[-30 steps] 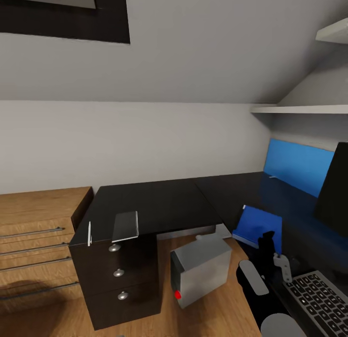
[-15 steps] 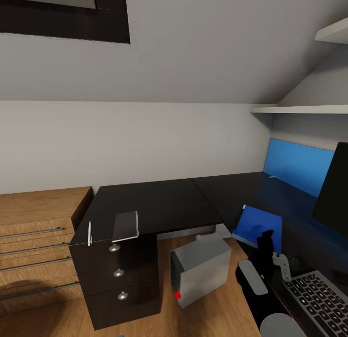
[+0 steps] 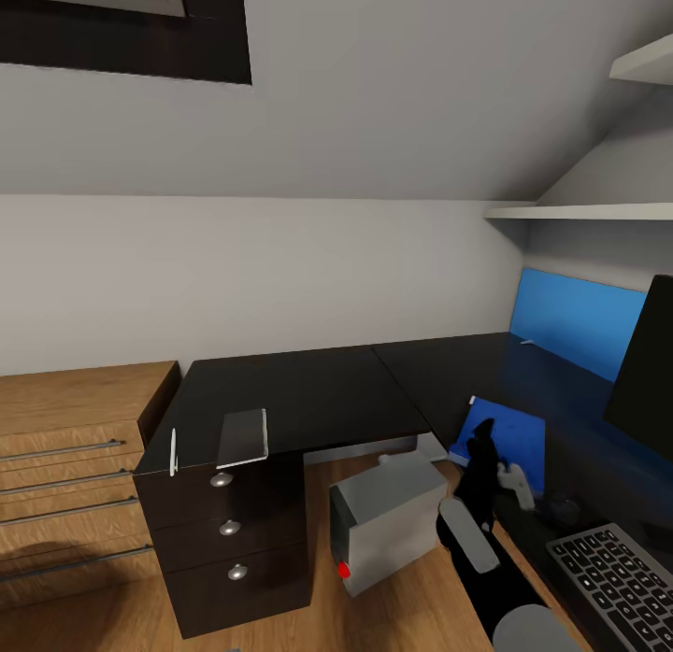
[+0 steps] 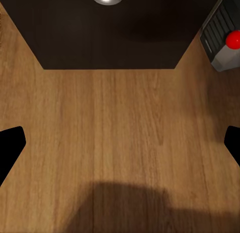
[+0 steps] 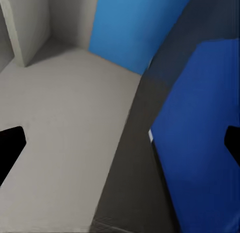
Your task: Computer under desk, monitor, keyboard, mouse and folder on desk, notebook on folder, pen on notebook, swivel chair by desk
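light-wood drawer chest (image 3: 65, 446), blue wall panel (image 3: 575, 320), white wall shelf (image 3: 579, 211), wood floor (image 4: 120, 143)

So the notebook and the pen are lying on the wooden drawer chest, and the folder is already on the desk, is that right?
Not quite. The head view shows the notebook and the pen on the black desk, above its drawer unit, not on the wooden chest beside it. The folder is indeed on the desk.

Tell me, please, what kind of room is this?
Probably a home study corner in an attic bedroom: an L-shaped black desk with a monitor and keyboard sits under a sloping ceiling, and a computer stands on the wood floor.
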You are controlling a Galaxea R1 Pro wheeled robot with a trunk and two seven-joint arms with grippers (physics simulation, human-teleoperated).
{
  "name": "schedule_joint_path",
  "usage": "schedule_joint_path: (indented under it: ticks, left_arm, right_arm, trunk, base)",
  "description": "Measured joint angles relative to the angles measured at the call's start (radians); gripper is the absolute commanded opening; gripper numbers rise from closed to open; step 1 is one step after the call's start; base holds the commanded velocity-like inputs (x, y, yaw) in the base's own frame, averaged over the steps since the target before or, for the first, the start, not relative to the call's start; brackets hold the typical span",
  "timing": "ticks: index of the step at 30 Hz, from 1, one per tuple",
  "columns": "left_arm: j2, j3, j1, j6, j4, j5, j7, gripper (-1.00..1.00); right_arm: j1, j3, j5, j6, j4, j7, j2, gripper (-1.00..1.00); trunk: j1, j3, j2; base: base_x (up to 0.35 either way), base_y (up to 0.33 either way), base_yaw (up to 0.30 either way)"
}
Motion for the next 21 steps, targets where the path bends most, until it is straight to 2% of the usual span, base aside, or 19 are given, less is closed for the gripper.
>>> schedule_joint_path:
  ticks: [1, 2, 8, 9, 11, 16, 17, 21]
  left_arm:
    - [0.0, 0.0, 0.0, 0.0, 0.0, 0.0, 0.0, 1.0]
    - [0.0, 0.0, 0.0, 0.0, 0.001, 0.0, 0.0, 1.0]
    - [0.0, 0.001, 0.0, 0.0, 0.001, 0.0, -0.001, 1.0]
    - [0.0, 0.001, 0.0, 0.0, 0.001, 0.0, 0.0, 1.0]
    - [0.0, 0.001, 0.0, 0.0, 0.002, 0.0, 0.0, 1.0]
    - [0.001, 0.002, 0.0, -0.001, 0.002, -0.001, 0.001, 1.0]
    - [0.001, 0.003, 0.0, -0.002, 0.002, -0.001, 0.001, 1.0]
    - [0.001, 0.004, 0.0, -0.002, 0.003, -0.001, 0.002, 1.0]
  right_arm:
    - [0.0, 0.026, 0.004, 0.001, 0.0, 0.0, 0.0, 1.0]
    - [0.001, 0.077, 0.012, 0.003, 0.0, 0.0, 0.0, 1.0]
    - [0.002, 0.237, 0.024, 0.01, 0.004, -0.003, -0.001, 1.0]
    - [0.002, 0.29, 0.026, 0.015, 0.005, -0.004, -0.002, 1.0]
    - [0.002, 0.347, 0.026, 0.024, 0.007, -0.004, -0.002, 1.0]
    - [0.002, 0.478, 0.027, 0.067, 0.01, -0.006, -0.003, 1.0]
    - [0.003, 0.521, 0.028, 0.093, 0.01, -0.01, -0.003, 1.0]
    - [0.003, 0.581, 0.029, 0.154, 0.011, -0.027, -0.002, 1.0]
  trunk:
    - [0.0, 0.0, 0.0]
    - [0.0, 0.0, 0.0]
    - [0.0, 0.0, 0.0]
    - [0.0, 0.0, 0.0]
    - [0.0, 0.0, 0.0]
    - [0.0, 0.0, 0.0]
    - [0.0, 0.0, 0.0]
    - [0.0, 0.0, 0.0]
  base:
    - [0.0, 0.0, 0.0]
    - [0.0, 0.0, 0.0]
    - [0.0, 0.0, 0.0]
    - [0.0, 0.0, 0.0]
    - [0.0, 0.0, 0.0]
    - [0.0, 0.0, 0.0]
    - [0.0, 0.0, 0.0]
    - [0.0, 0.0, 0.0]
